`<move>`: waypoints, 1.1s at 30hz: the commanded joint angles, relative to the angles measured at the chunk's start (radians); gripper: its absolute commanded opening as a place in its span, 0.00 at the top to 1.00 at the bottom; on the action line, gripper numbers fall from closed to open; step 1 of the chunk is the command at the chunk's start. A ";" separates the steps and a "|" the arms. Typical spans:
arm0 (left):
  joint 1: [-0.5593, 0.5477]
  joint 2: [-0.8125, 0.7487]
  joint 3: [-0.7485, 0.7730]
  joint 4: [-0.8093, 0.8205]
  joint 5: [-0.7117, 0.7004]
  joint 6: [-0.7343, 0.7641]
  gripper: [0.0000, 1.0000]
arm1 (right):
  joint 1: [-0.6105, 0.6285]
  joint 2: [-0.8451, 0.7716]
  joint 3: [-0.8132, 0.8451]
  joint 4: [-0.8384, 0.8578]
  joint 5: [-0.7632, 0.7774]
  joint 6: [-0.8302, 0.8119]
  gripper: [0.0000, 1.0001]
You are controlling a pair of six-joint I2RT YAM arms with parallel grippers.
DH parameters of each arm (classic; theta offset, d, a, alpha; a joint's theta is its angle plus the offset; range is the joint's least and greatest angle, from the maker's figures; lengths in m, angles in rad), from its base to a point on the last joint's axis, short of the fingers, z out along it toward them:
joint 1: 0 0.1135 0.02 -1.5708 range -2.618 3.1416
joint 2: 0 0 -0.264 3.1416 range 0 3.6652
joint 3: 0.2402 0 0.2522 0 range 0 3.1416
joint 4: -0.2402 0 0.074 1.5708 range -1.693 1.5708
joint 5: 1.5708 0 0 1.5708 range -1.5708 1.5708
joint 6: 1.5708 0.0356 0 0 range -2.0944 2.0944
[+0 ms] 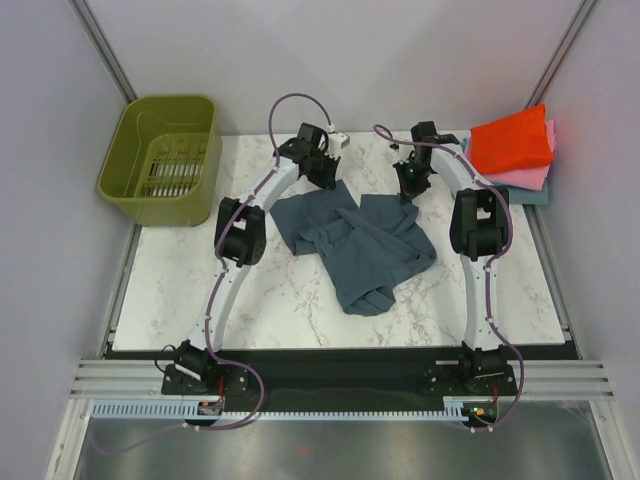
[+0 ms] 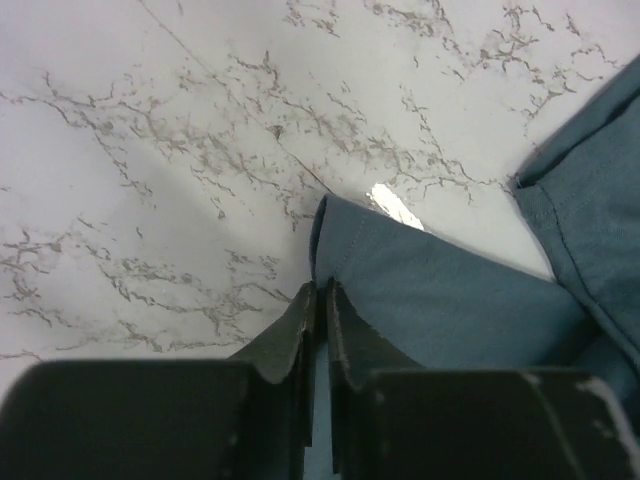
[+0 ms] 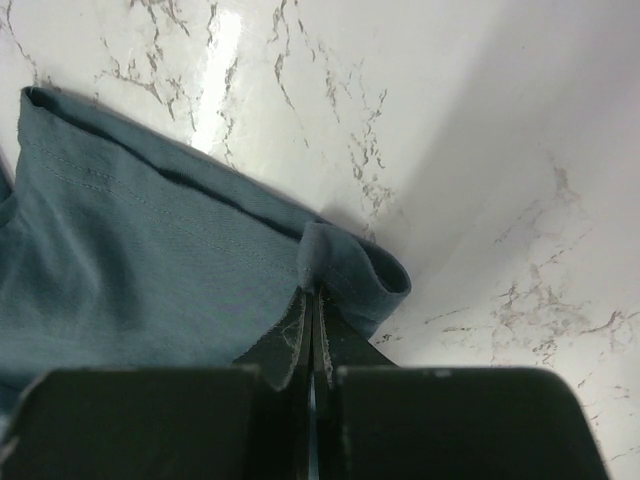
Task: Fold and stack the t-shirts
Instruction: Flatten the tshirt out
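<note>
Clamped onto hems of crumpled slate blue-grey cloth t-shirt (image 1: 360, 245) on white marbled table (image 1: 290, 305): left gripper (image 2: 320, 292), right gripper (image 3: 311, 298).

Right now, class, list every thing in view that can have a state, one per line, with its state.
blue-grey t-shirt, unfolded, rumpled
red-orange t-shirt, folded, top of stack
pink t-shirt, folded, under the red-orange one
teal t-shirt, folded, bottom of stack
olive-green basket, upright, no shirts inside
left hand, shut on blue-grey t-shirt's edge
right hand, shut on blue-grey t-shirt's edge
</note>
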 commanded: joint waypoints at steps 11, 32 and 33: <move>0.042 -0.224 0.045 0.026 0.007 -0.051 0.98 | -0.023 -0.134 0.095 0.019 0.066 0.015 1.00; 0.171 -1.019 -0.314 -0.060 -0.026 -0.077 0.98 | -0.072 -0.884 -0.023 0.062 0.000 -0.011 1.00; 0.171 -1.048 -0.367 -0.069 -0.025 -0.080 0.98 | -0.072 -0.951 -0.075 0.049 -0.034 0.003 1.00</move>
